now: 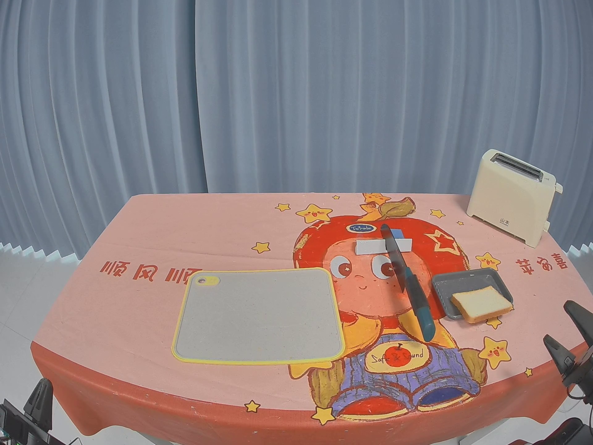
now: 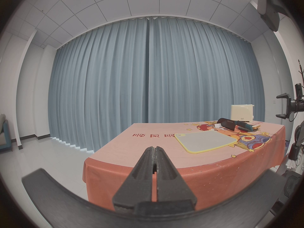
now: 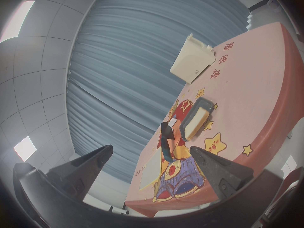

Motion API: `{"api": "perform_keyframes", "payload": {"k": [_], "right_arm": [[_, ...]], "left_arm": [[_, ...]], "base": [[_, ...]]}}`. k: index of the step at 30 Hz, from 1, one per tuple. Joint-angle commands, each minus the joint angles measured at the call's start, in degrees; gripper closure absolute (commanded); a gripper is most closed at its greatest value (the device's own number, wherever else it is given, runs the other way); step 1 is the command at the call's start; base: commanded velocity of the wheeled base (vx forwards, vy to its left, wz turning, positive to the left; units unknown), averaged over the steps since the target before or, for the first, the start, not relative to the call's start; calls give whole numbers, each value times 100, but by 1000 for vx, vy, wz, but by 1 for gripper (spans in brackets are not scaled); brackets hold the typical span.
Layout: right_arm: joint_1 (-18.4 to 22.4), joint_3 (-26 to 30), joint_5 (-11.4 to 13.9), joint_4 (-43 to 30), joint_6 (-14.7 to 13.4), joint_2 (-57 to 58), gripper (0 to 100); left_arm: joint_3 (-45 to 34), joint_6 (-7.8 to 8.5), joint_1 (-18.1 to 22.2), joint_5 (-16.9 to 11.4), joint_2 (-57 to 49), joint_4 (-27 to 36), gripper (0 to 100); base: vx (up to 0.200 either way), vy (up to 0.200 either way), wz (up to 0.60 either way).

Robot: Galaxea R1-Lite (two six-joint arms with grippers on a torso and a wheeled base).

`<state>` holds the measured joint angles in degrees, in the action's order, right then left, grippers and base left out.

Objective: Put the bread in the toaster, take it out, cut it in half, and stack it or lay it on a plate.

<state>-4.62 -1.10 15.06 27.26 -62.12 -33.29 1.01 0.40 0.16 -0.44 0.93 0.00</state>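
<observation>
First step, not yet begun: bread (image 1: 482, 304) lies in its tray (image 1: 469, 277) by the bench's (image 1: 185, 230) right edge. The right gripper (image 3: 150, 148), released, should grasp it for the toaster (image 1: 513, 196); the left gripper (image 2: 154, 149) is clenched on nothing.

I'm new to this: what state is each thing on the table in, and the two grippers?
Bread: whole, uncut, lying in the tray.
Tray: holds the bread.
Toaster: upright, no bread sticking out.
Knife: lying on the table, unheld.
Cutting board: flat, bare.
Left gripper: shut, empty.
Right gripper: open, empty.
</observation>
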Motion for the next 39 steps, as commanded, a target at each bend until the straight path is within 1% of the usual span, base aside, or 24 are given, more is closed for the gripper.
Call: {"api": "perform_keyframes", "payload": {"k": [1, 5, 8, 9, 11, 12, 13, 17, 18, 20, 26, 29, 30, 31, 35, 39], "right_arm": [[-224, -22, 6, 16, 7, -265, 0], [-276, -128, 41, 34, 7, -723, 0], [-267, -312, 270, 25, 25, -1048, 0], [-276, -321, 305, 34, 42, -1074, 0], [-276, -339, 560, 34, 69, -1118, 0], [-276, -356, 621, 34, 69, -1127, 0], [-267, -435, 780, 25, 51, -1153, 0], [-250, -646, 1052, 25, 51, -1522, 0], [-250, -655, 1061, 25, 51, -1540, 0], [-250, -796, 1149, 25, 60, -1927, 0], [-267, -716, 1210, 34, -45, -2463, 0], [-259, -664, 1342, 25, -142, -2480, 0], [-250, -646, 1439, 25, -177, -2489, 0], [-241, -637, 1483, 16, -221, -2489, 0], [-232, -585, 1492, 34, -327, -2542, 0], [-83, -620, 1492, 34, -327, -2533, 0]], "left_arm": [[-101, 4, 2, 0, -93, 0, 100], [-101, -5, 2, 0, -93, 0, 100], [-101, -5, 2, 0, -93, 0, 100], [-101, 4, 2, 0, -93, 0, 100], [-101, -5, 2, 0, -93, 0, 100], [-101, 4, 2, 0, -93, 0, 100], [-101, -5, 2, 0, -93, 0, 100], [-101, -5, 2, 0, -93, 0, 100], [-101, 4, 2, 0, -93, 0, 100], [-101, -5, 2, 0, -93, 0, 100], [-101, -5, 2, 0, -93, 0, 100], [-101, -5, 2, 0, -93, 0, 100], [-101, 4, 2, 0, -93, 0, 100], [-101, 4, 2, 0, -93, 0, 100], [-101, 4, 2, 0, -93, 0, 100], [-101, 4, 2, 0, -93, 0, 100]], "base": [[0, 0, 0], [0, 0, 0], [0, 0, 0], [0, 0, 0], [0, 0, 0], [0, 0, 0], [0, 0, 0], [0, 0, 0], [0, 0, 0], [0, 0, 0], [0, 0, 0], [0, 0, 0], [0, 0, 0], [0, 0, 0], [0, 0, 0], [0, 0, 0]]}}
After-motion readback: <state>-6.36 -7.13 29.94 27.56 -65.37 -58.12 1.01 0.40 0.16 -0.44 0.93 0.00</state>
